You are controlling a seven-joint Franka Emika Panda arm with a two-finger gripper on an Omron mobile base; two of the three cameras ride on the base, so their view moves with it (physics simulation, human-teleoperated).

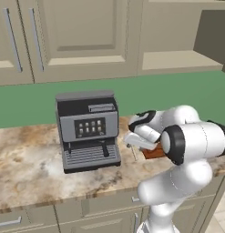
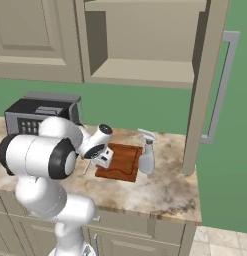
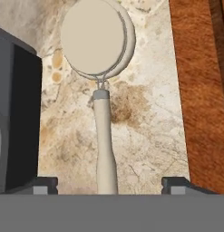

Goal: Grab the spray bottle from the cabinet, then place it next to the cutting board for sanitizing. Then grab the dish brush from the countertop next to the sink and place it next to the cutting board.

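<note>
The dish brush (image 3: 96,38) lies on the marbled countertop (image 3: 145,131), its round tan head far from the hand and its thin pale handle running back between my fingertips. My gripper (image 3: 111,183) hangs low over it, open, with both fingers well clear of the handle. The reddish-brown cutting board (image 3: 202,90) lies just beside the brush. From the right base the gripper (image 2: 102,161) is at the left edge of the cutting board (image 2: 122,162), and the pale grey spray bottle (image 2: 146,156) stands upright at the board's right edge.
A grey coffee machine (image 1: 88,129) stands close on the brush's other side, its dark body (image 3: 16,113) near my left finger. The beige wall cabinet (image 2: 145,72) is open above, and its door (image 2: 207,85) juts out over the counter's right end.
</note>
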